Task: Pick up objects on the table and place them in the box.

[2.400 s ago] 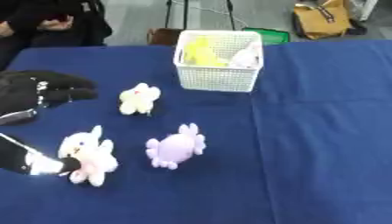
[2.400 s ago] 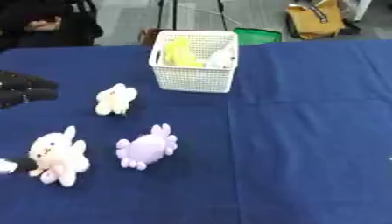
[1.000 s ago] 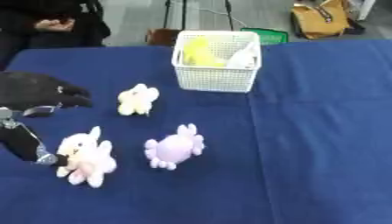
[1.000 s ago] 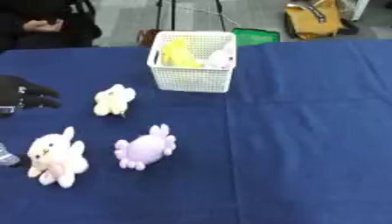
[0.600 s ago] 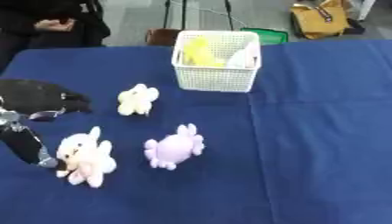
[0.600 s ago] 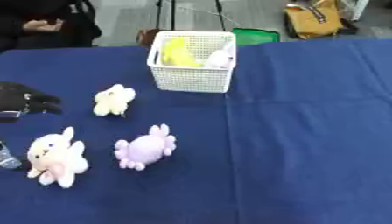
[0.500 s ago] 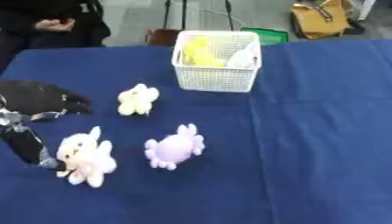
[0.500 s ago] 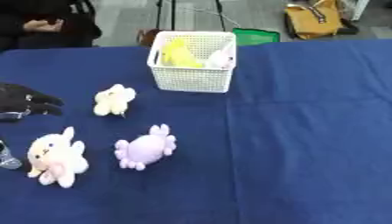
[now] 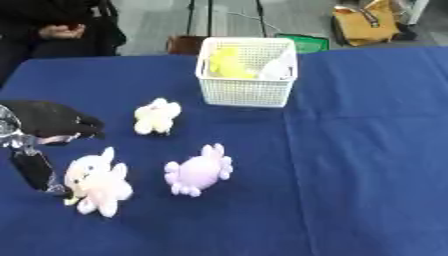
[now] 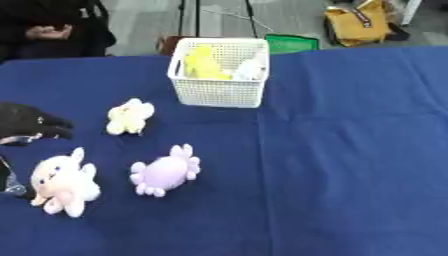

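A white mesh basket (image 9: 248,93) stands at the far middle of the blue table, with a yellow toy (image 9: 225,64) and a white toy (image 9: 276,69) inside. Three plush toys lie on the cloth: a cream one (image 9: 156,116), a lilac one (image 9: 199,171) and a pink-white one (image 9: 96,181). My black left hand (image 9: 48,119) hovers at the left edge, just up and left of the pink-white toy. It is open, fingers pointing right and thumb (image 9: 33,169) hanging down beside the toy, holding nothing. The right hand shows in no view.
Blue cloth (image 9: 367,165) covers the table; its right half holds nothing. A seated person in black (image 9: 54,25) is at the far left edge. A brown bag (image 9: 366,22) and a green item (image 9: 304,42) lie on the floor beyond.
My left hand has sunk a little toward the pink-white toy. The toys and basket have not moved.
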Tool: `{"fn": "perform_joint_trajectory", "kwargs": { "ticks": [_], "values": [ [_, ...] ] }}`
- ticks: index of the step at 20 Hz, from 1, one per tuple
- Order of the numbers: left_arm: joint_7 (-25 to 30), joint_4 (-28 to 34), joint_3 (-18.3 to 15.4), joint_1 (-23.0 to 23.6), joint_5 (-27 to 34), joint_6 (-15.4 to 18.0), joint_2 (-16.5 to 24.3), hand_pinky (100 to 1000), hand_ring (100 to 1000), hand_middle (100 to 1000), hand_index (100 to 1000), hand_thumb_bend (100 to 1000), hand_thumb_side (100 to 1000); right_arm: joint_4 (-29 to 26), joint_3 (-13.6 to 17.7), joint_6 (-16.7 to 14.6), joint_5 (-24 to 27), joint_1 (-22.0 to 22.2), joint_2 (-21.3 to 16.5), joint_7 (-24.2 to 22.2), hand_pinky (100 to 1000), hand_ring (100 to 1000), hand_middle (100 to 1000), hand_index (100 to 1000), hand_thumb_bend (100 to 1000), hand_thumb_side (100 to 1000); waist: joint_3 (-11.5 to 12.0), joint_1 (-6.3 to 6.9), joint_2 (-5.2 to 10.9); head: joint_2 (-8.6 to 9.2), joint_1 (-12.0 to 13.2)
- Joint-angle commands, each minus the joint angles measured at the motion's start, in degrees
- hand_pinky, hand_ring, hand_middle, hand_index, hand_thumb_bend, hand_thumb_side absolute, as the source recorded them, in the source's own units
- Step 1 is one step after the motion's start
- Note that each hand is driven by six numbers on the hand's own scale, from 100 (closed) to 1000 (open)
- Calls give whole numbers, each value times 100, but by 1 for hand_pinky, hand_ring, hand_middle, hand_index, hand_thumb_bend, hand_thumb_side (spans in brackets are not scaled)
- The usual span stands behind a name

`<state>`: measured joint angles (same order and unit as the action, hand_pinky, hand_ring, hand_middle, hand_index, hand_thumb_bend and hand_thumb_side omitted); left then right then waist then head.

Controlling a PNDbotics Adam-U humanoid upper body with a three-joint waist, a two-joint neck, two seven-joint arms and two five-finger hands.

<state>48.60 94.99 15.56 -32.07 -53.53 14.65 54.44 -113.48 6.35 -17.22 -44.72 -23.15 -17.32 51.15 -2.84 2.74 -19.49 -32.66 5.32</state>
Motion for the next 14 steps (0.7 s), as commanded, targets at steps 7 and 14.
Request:
{"fn": "perform_joint_trajectory", "kwargs": {
  "ticks": [7,14],
  "values": [
    [337,-485,159,-255,-128,560,39,983,974,995,1000,676,457,-111,49,-125,82,-46,-55,81,737,689,583,791,100,887,-37,22,83,41,48],
    [337,-758,229,-311,26,605,-29,983,975,988,1000,754,460,-111,79,-142,148,-49,-54,81,737,689,578,787,100,878,-56,32,70,45,60]
  ]
}}
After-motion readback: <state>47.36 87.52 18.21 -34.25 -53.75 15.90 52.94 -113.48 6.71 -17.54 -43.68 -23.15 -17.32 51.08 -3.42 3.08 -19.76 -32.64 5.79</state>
